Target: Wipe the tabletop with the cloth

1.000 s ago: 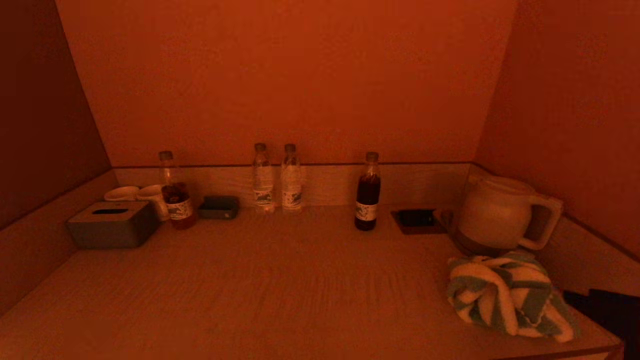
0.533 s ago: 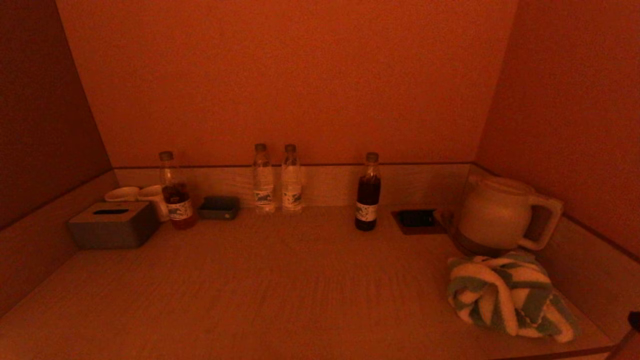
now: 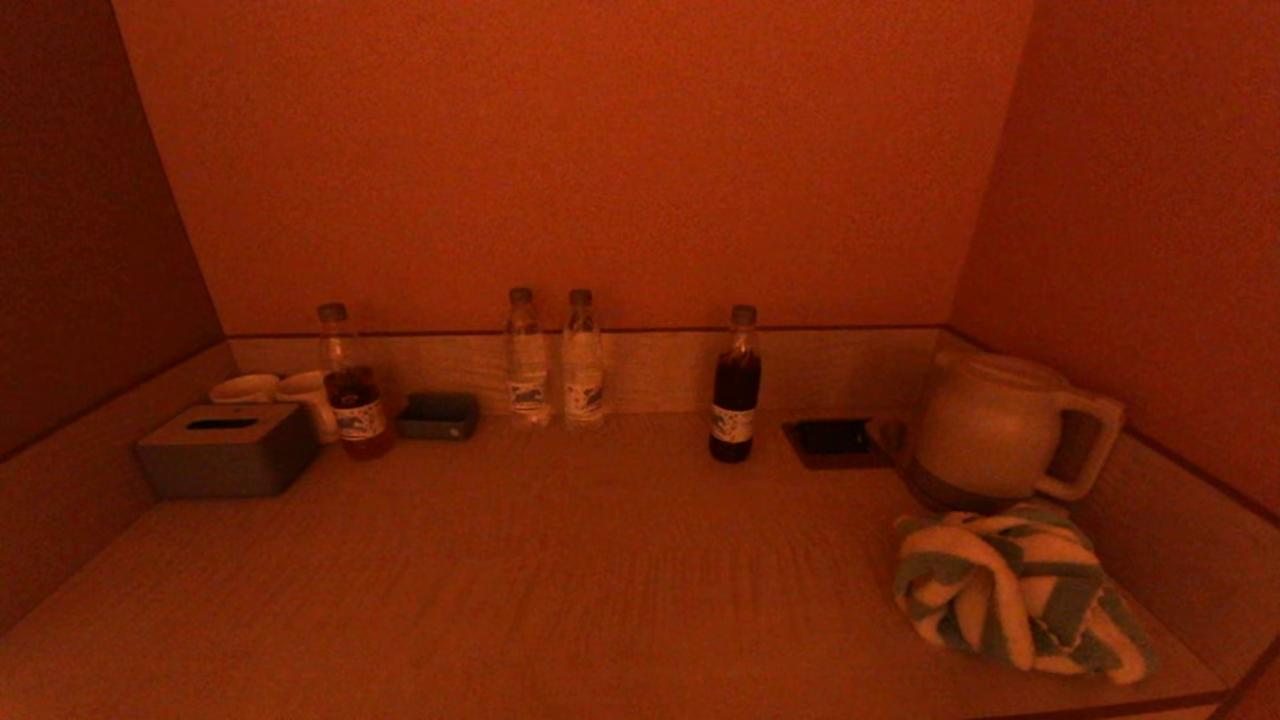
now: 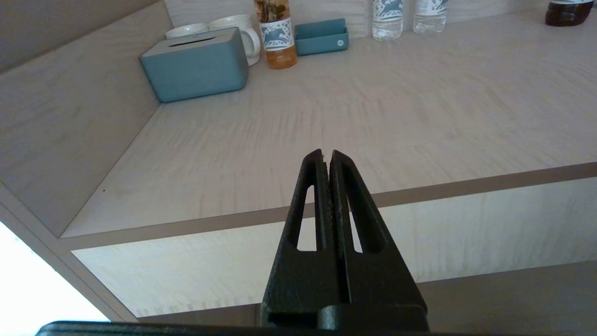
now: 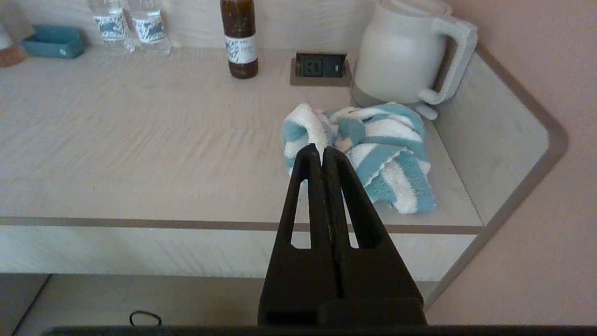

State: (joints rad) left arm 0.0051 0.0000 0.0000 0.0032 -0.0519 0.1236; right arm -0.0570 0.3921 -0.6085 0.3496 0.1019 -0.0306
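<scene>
Cloth point(image 5: 368, 149) lies bunched at the surface's point(image 3: 560, 580) right front corner, just before the kettle point(image 5: 401, 51), within the right arm's reach. Both the right pincer point(image 5: 322, 151) and left pincer point(image 4: 325, 156) are clenched empty, off the front edge, so nothing is gripped yet.
</scene>
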